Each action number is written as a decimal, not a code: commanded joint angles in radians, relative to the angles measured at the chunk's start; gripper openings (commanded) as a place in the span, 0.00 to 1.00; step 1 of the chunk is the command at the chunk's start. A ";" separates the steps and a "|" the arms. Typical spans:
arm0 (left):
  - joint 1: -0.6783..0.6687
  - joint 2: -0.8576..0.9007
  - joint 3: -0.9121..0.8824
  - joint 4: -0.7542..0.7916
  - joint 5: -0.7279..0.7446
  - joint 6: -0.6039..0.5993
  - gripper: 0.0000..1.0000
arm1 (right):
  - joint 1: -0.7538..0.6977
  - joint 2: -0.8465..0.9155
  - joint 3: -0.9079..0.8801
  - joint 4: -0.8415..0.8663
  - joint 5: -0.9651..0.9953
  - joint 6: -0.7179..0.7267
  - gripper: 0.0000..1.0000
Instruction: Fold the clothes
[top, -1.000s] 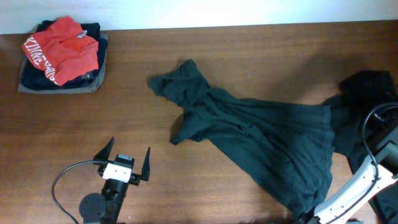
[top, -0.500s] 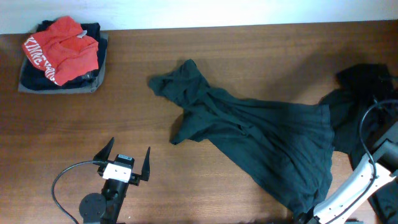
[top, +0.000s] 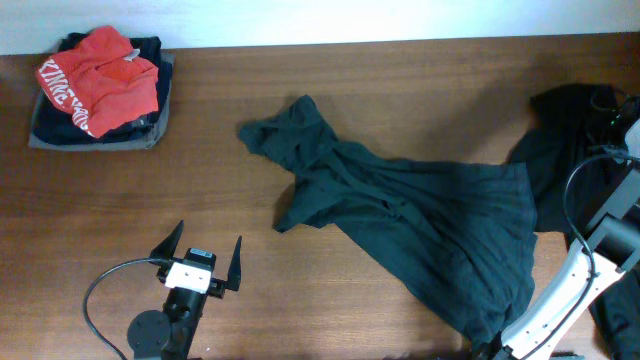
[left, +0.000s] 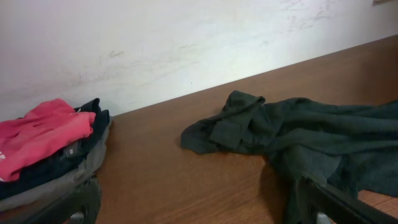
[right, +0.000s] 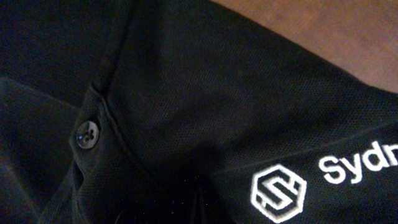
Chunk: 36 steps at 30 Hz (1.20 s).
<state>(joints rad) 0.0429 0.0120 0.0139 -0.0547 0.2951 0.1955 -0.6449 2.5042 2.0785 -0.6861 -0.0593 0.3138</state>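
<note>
only bare table (top: 262, 262) lies between left hand (top: 210, 234) and teal shirt (top: 430, 220).

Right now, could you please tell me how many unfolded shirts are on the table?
2. The teal-grey shirt sprawls across the middle; the black shirt is bunched at the right edge. The dark cloth in the lower right corner may be a third.

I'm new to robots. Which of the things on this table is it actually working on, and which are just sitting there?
Part of the job:
teal-grey shirt, crumpled mid-table
black shirt with a white logo, at the right edge

Just lying about:
pile of folded clothes, red on top, far left corner; probably already done
</note>
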 joint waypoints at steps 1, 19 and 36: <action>0.006 -0.006 -0.005 -0.002 -0.003 0.016 0.99 | 0.023 0.087 -0.014 0.041 -0.082 0.009 0.04; 0.006 -0.006 -0.005 -0.002 -0.003 0.016 0.99 | -0.051 0.089 -0.013 0.164 0.031 -0.146 0.27; 0.006 -0.006 -0.005 -0.002 -0.003 0.016 0.99 | -0.125 0.085 0.595 -0.419 -0.245 -0.145 0.99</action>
<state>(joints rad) 0.0429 0.0120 0.0139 -0.0547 0.2951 0.1951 -0.7898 2.5958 2.5412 -1.0264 -0.2325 0.1741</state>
